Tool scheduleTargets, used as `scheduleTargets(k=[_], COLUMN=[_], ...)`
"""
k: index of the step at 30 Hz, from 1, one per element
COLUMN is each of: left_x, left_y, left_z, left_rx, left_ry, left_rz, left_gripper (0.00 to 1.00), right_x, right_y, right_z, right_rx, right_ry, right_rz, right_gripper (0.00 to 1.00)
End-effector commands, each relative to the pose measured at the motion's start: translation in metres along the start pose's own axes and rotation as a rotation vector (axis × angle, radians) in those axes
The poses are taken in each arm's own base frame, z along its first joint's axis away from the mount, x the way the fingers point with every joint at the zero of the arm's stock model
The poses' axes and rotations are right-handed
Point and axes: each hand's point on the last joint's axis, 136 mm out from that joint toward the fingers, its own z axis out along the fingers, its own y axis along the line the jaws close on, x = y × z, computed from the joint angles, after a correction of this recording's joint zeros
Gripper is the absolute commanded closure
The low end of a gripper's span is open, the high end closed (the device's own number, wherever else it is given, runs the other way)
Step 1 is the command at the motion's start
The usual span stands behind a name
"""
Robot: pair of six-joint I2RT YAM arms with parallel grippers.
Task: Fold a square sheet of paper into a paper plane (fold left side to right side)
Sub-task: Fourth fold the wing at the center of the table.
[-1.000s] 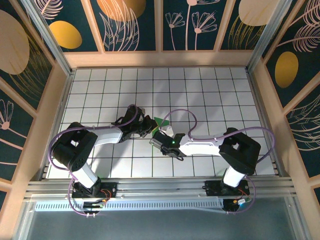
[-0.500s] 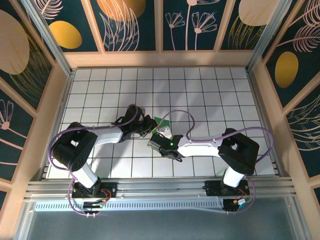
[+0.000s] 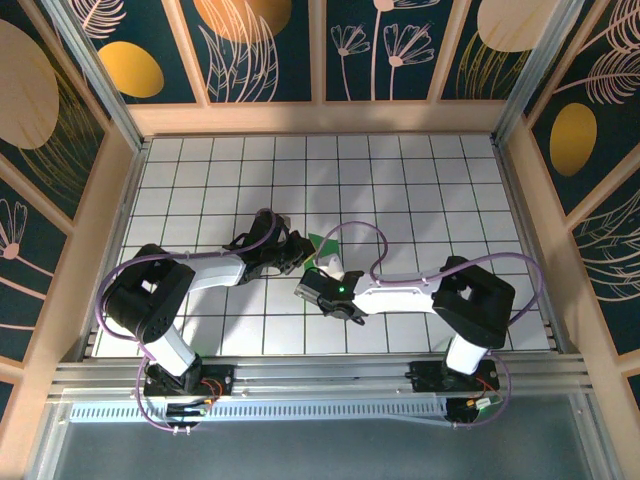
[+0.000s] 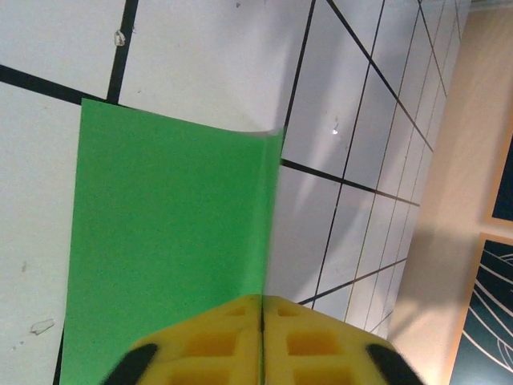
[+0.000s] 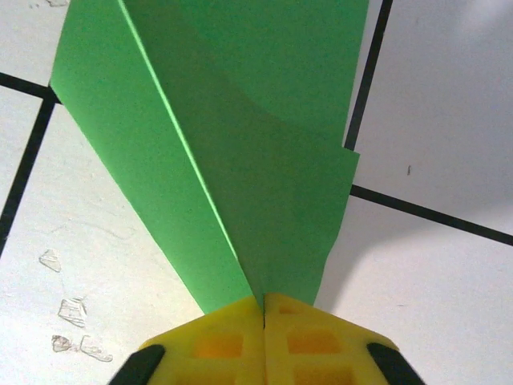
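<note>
Both arms reach in twd counter centre, elbows bent outward. L arm: forearm low, angling from near-left corner side to the middle. Left gripper (image 4: 263,301) has its yellow fingers pressed flat together, w/ the green paper (image 4: 168,241) edge pinched between. R arm: forearm roughly parallel to near edge, wrist turned twd far edge. Right gripper (image 5: 264,298) is clamped tight on the paper's folded end. Tips sit close together.

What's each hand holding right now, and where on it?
Both pinch the thin bright green folded paper sheet: left hand on its raised folded edge, right hand at the narrow end where the creases meet.
</note>
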Motion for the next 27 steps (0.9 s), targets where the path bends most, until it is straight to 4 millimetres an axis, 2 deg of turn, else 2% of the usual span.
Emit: scheduleTargets(k=[1,5,9,13,18,23,27], left_x=[-0.003,-0.01,-0.025,-0.038,-0.035,-0.016,-0.004], left_y=[-0.001,-0.005,-0.008,-0.002,0.011,0.032,0.046], left_z=[-0.003,-0.013,-0.032,-0.058,-0.076,-0.076,-0.073], left_rx=[-0.04,-0.051,-0.048,-0.069,-0.107,-0.127,-0.14], left_ry=[-0.012,-0.03,-0.067,-0.11,-0.111,-0.05,0.0], left_rz=[0.007,0.044,0.066,0.084,0.121,0.132,0.134], left_gripper=[0.79,0.58,0.51,0.45,0.43,0.46,0.49], right_x=[0.0,0.003,0.002,0.0,0.003,0.003,0.001], right_y=[-0.001,-0.001,0.0,0.008,0.022,0.026,0.021], right_z=[0.001,0.002,0.0,-0.003,-0.007,-0.012,-0.015], right_rx=[0.032,0.03,0.021,-0.036,-0.193,-0.359,-0.453], right_ry=[-0.002,0.004,0.006,0.019,0.075,0.114,0.132], right_rz=[-0.017,-0.026,-0.041,-0.067,-0.063,-0.01,0.043], right_gripper=[0.98,1.0,1.0,1.0,1.0,1.0,1.0])
